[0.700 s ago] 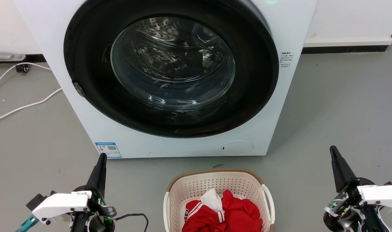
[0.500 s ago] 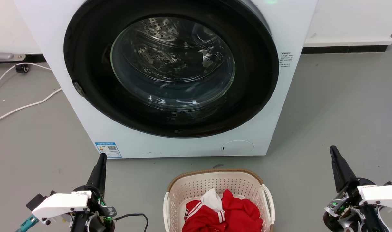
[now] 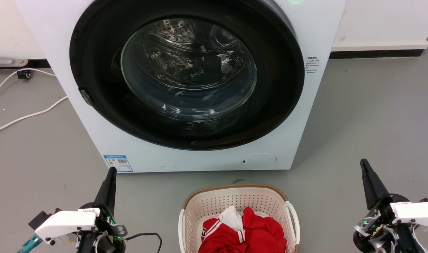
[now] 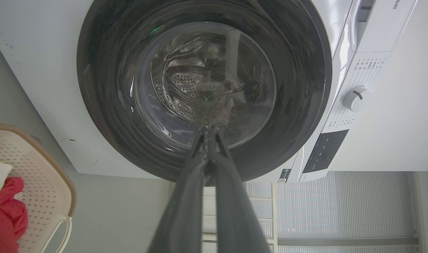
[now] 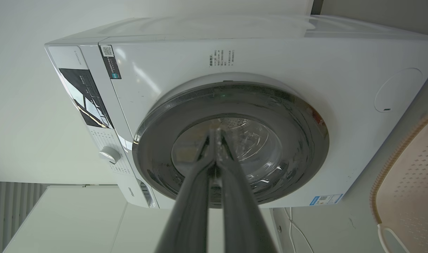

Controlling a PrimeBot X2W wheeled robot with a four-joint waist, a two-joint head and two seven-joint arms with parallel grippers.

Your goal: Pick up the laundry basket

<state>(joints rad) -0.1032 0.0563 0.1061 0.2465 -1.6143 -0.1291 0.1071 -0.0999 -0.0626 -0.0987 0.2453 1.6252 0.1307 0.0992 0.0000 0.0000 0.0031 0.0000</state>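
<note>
Nothing has moved: left gripper [image 3: 112, 171] and right gripper [image 3: 363, 163], fingers pressed together, empty, flank the laundry basket [image 3: 214, 204] before the washing machine [image 3: 199, 160].

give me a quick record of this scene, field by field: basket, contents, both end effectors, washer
basket: cream perforated plastic laundry basket with brown rim, on grey floor, not held
contents: red and white garments
left end effector: shut, empty, left of basket
right end effector: shut, empty, right of basket
washer: white front-loading washing machine behind basket, door closed
</note>
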